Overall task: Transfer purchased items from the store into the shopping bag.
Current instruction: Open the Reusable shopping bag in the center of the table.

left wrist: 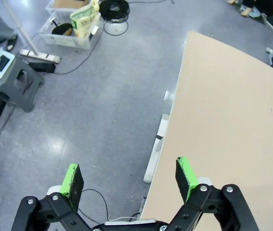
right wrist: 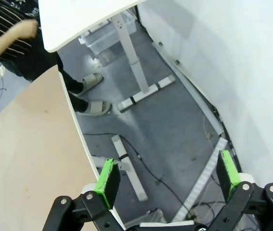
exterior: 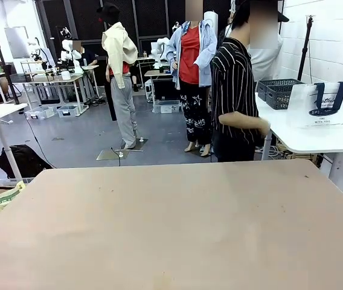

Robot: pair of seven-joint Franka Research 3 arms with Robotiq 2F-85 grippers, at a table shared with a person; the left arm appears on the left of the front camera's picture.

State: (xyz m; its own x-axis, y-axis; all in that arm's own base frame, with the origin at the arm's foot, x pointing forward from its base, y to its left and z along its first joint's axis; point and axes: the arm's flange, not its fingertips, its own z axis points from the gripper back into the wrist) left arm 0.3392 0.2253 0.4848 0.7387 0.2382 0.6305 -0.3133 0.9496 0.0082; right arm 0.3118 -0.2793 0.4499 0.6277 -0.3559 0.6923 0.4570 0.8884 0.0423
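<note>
1. At the far right of the front view, on a white side table (exterior: 316, 142), the shopping bag (exterior: 319, 104) stands upright with its navy handles hanging down over its front. The dark lattice basket (exterior: 278, 92) sits just beside it, on the person's side.
2. The person (exterior: 235, 90), in a striped top, stands between that table and the tan table (exterior: 171, 229), with one hand (exterior: 262, 125) near the white table's edge.
3. The left wrist view adds the left gripper (left wrist: 128, 171). Its jaws are wide apart and empty, over grey floor (left wrist: 79, 120) just off the tan table's edge.
4. The right wrist view adds the right gripper (right wrist: 167, 171). Its jaws are likewise wide apart and empty, over floor between the tan table and a white wall (right wrist: 252, 72). The person's forearm (right wrist: 4, 45) and sandalled feet (right wrist: 92, 107) show near the top.
</note>
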